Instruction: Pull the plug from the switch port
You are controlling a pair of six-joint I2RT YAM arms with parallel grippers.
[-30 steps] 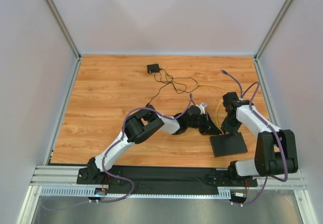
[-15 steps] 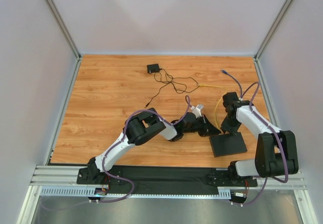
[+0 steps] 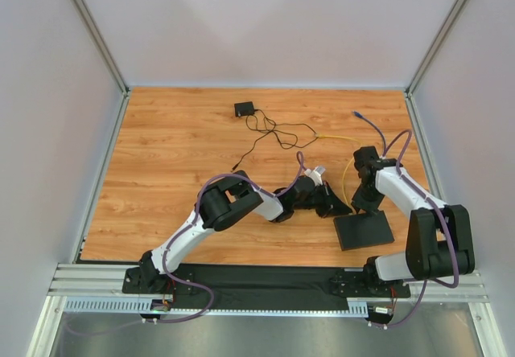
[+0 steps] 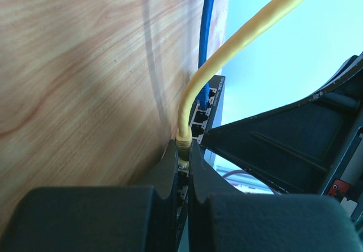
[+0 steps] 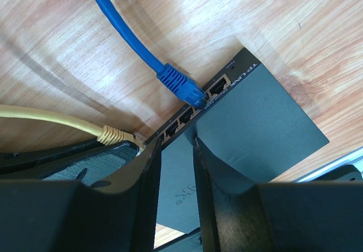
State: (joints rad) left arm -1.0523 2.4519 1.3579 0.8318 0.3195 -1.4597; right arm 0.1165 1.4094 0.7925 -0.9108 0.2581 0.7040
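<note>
The switch [image 3: 366, 232], a flat black box, lies on the wood at the front right. Its port row [image 5: 187, 116] faces away from the arm bases. A yellow plug [image 4: 183, 144] sits in one port, and my left gripper [image 4: 183, 155] is shut on it from both sides. The plug's yellow cable [image 4: 238, 42] arcs up and away. A blue plug [image 5: 180, 85] is in a port further along. My right gripper [image 5: 174, 144] is mostly shut over the switch's top [image 5: 266, 116], its fingertips near the port edge.
A small black adapter [image 3: 244, 109] with a thin tangled cord [image 3: 273, 132] lies at the back centre. The yellow cable [image 3: 348, 176] and blue cable [image 3: 366, 120] loop over the wood behind the switch. Grey walls enclose the table on three sides.
The left arm's wrist and elbow have shifted slightly, with its gripper staying at the switch's port side. The right arm and the switch have not moved.
</note>
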